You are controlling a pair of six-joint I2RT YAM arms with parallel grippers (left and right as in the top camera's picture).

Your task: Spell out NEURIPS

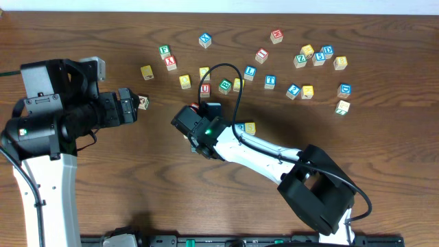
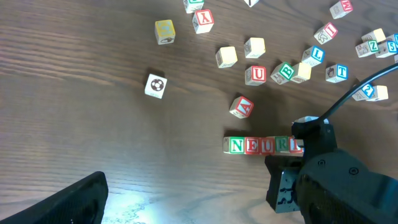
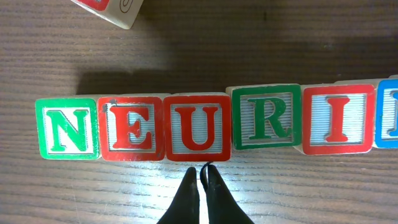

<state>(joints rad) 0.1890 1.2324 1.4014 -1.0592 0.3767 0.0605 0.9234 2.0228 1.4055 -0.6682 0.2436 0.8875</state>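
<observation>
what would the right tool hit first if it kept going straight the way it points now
The red U cube. In the right wrist view the shut right tool points straight at that cube's lower edge. Its tips are just short of it or already touching; the depth is unclear.

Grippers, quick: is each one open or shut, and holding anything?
Left gripper: open, holding nothing.
Right gripper: shut, holding nothing, tips at the red U cube.
</observation>
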